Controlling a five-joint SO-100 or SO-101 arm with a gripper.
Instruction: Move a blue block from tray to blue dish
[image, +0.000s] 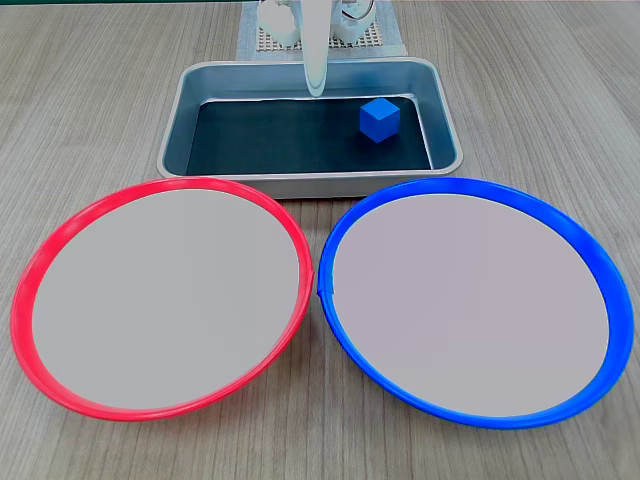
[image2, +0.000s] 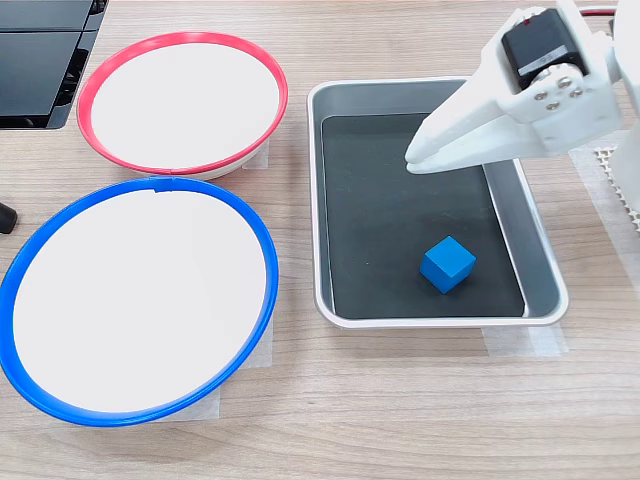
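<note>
My gripper (image2: 415, 160) hangs over the tray (image2: 535, 245), fingers pressed together, pinching nothing. In the second exterior view, blue block (image2: 447, 264) lies at five o'clock; blue dish (image2: 262, 235) bare.

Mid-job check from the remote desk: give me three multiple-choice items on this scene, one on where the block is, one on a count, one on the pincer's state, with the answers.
1. Where is the blue block?
A. on the blue dish
B. in the tray
C. on the red-rimmed dish

2. How many round dishes lie on the table?
A. one
B. two
C. three

3. What is the pincer doing?
A. gripping the block
B. resting on a dish
C. hanging above the tray, holding nothing

Answers:
1 B: the block sits on the dark floor of the tray.
2 B: just the blue dish and the red-rimmed dish.
3 C: its tips are over the tray, clear of the block.
</note>
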